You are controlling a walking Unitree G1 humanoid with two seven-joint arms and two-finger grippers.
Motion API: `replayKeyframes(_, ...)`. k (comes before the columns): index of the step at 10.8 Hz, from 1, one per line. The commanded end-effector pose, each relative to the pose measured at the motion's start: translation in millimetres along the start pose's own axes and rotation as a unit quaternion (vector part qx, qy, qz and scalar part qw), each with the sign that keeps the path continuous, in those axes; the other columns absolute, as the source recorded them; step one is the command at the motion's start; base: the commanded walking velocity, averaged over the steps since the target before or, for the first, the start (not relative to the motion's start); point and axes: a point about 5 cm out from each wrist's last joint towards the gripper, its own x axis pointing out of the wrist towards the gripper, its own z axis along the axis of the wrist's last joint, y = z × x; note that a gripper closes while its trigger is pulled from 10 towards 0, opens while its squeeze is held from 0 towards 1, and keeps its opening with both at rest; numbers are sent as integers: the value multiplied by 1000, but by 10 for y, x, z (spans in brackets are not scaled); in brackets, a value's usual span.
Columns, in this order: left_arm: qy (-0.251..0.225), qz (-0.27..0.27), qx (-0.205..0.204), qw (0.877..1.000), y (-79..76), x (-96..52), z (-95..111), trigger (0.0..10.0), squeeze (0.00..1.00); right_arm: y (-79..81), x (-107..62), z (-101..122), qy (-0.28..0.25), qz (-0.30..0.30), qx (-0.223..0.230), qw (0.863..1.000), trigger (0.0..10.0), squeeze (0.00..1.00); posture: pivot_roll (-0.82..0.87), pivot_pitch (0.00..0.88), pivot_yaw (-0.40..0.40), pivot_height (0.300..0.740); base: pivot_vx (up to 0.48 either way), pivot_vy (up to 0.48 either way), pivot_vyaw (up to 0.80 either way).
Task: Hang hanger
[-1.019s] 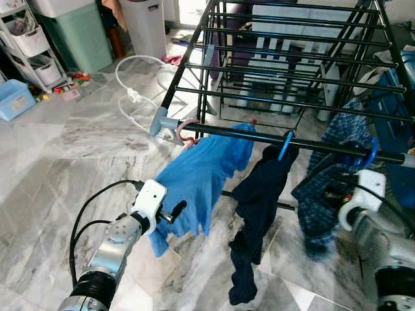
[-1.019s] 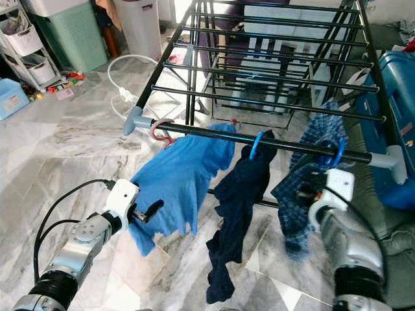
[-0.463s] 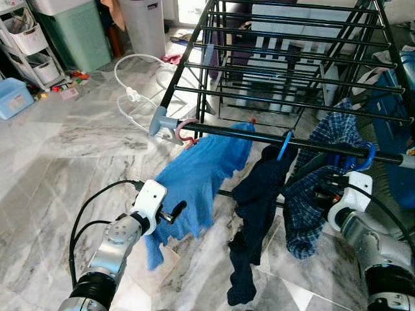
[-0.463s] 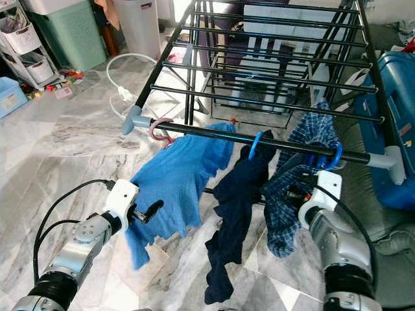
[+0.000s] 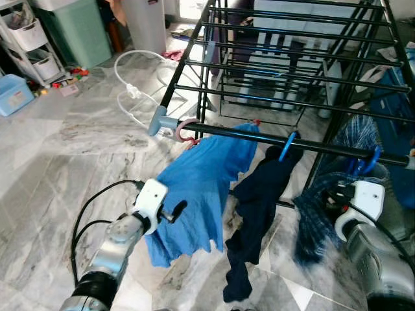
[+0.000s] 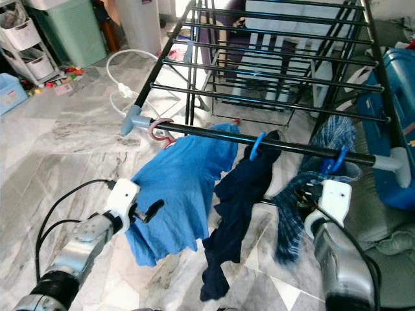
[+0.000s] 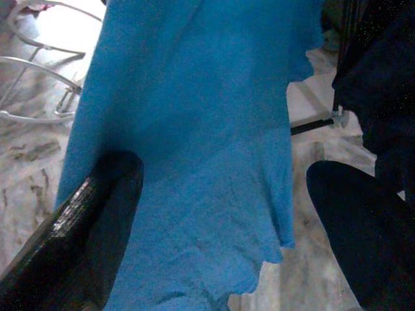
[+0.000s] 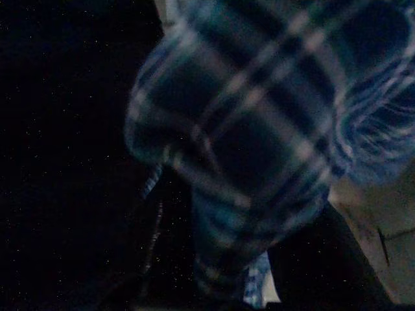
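Observation:
A black drying rack (image 5: 324,148) stands before me, with three garments on hangers along its front rail. A pink hanger (image 5: 185,133) carries a bright blue shirt (image 5: 201,194). A blue hanger (image 5: 287,146) holds a dark navy garment (image 5: 256,207). Further right, a second blue hanger (image 5: 369,161) is hooked over the rail with a plaid shirt (image 5: 324,214), blurred from swinging. My left gripper (image 7: 224,172) is open right beside the blue shirt's lower edge, gripping nothing. My right gripper (image 6: 303,193) is pressed into the plaid shirt, which hides its tips.
A blue suitcase (image 6: 395,123) stands close on the right of the rack. A white hose (image 5: 133,97) coils on the marble floor at the rack's left end. A green bin (image 5: 81,32), a shelf trolley (image 5: 32,39) and a blue box (image 5: 14,96) line the far left.
The plaid shirt has swung and now hangs lower from its hanger on the rail. My right wrist has shifted slightly right. The blue shirt sways; my left arm has stayed put.

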Motion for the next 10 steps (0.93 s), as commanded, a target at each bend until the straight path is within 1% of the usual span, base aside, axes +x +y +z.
replayKeyframes(1,6,-2,1,1000,-5,12,-6,10000,0,51,-57,56,-18,1,-9,1000,10000,1000,35,123,7,740,0,0,0)
replayKeyframes(2,6,-7,1,1000,-28,23,-3,10000,0,132,-150,71,-36,3,-35,999,10000,1000,22,121,13,740,0,0,0)
replayKeyframes(4,6,-12,1,1000,-64,62,16,10000,0,203,-307,69,-48,-17,-46,998,10000,1000,9,111,24,740,0,0,0)
replayKeyframes(5,5,-13,1,1000,-72,79,30,10000,0,221,-352,61,-50,-20,-52,997,10000,1000,6,106,25,740,0,0,0)
replayKeyframes(8,6,-18,1,1000,-93,121,50,10000,0,265,-542,-30,-44,-28,-53,997,10000,1000,10,92,27,740,0,0,0)
replayKeyframes(10,10,-18,-5,1000,-96,129,38,10000,0,294,-640,-191,-24,-34,-45,998,10000,1000,7,88,22,740,0,0,0)
